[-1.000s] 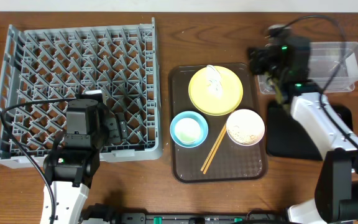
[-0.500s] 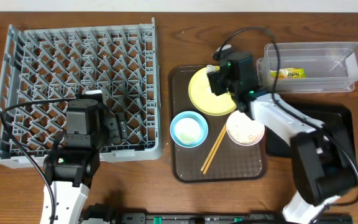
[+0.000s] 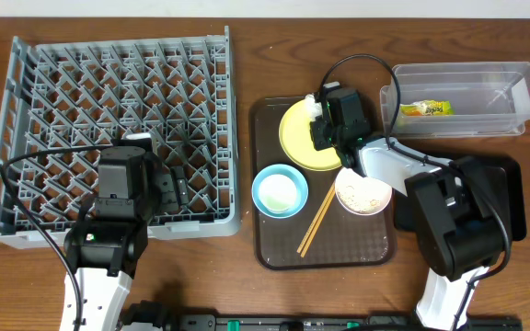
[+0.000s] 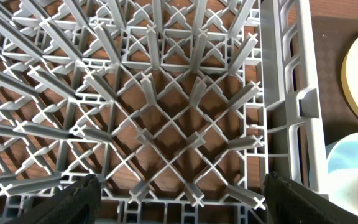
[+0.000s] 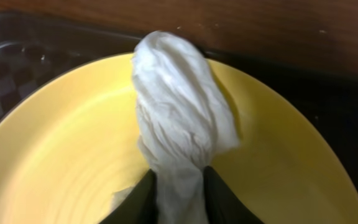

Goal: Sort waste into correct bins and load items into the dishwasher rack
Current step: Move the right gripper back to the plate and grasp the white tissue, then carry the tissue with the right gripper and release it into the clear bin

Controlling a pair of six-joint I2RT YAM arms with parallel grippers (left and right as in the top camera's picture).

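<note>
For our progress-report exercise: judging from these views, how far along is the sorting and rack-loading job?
Done: the snack wrapper lies in the clear tub. In hand: the right gripper pinches the crumpled white scrap on the yellow plate. To do: rice in the white bowl, the blue bowl, the chopsticks and the plate are unloaded; the rack holds no dishes, with the left gripper open above it.

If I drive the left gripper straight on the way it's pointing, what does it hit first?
The dishwasher rack: the left gripper points down into its peg lattice, jaws open, nothing else in between. It would probably strike the peg tops first; how far off they are is unclear.
</note>
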